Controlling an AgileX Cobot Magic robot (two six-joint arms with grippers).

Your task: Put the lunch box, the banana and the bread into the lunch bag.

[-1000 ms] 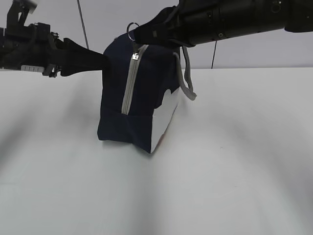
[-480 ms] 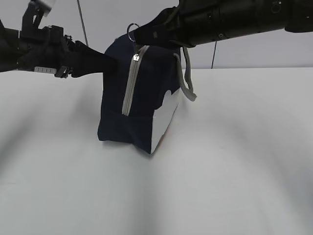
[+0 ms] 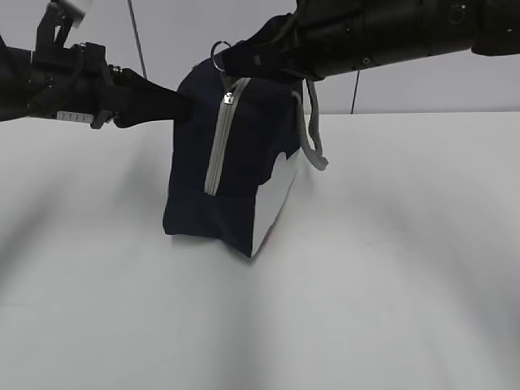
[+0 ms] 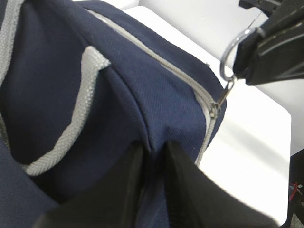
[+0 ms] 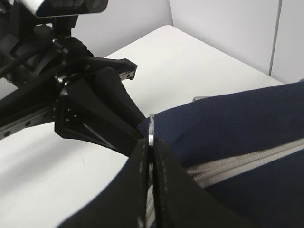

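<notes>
Moved in from the left since a second ago: left end effector (image 4: 151, 159), now pinching a fold of the bag (image 3: 236, 162).
Standing upright on the table (image 3: 390, 268), zipper closed; ring pull (image 5: 150, 129) clamped in right end effector (image 5: 150, 156) at top.

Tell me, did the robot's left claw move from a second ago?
Yes. The left gripper slid rightward toward the lunch bag, which stayed on the table. Its tip, already at the bag's edge earlier, now pinches the navy fabric.
</notes>
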